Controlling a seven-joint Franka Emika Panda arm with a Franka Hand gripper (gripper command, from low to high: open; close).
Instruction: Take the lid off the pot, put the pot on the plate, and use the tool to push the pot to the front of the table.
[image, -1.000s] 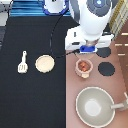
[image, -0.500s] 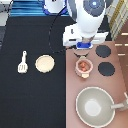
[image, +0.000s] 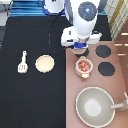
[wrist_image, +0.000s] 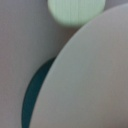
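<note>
The pale-pink pot (image: 83, 66) stands uncovered on the stove panel, its reddish-orange contents showing. My gripper (image: 80, 47) hangs just above it, toward the exterior view's top, over the seam between stove and black table (image: 30, 100). The lid (wrist_image: 95, 75) shows in the wrist view, as a pale disc very close under the hand; it also shows in the exterior view, just under the gripper, and the gripper appears shut on it. At the exterior view's left, the beige plate (image: 45, 63) lies bare on the table. The cream spatula tool (image: 22, 62) lies left of the plate.
The large grey-beige sink basin with its tap fills the stove's lower part. Two black burners (image: 104, 51) (image: 107, 69) sit to the right of the pot. The pinkish-brown stove panel (image: 72, 95) covers the right half.
The gripper has shifted a little toward the exterior view's left, away from the burners. The pot, plate, tool and sink have not moved.
</note>
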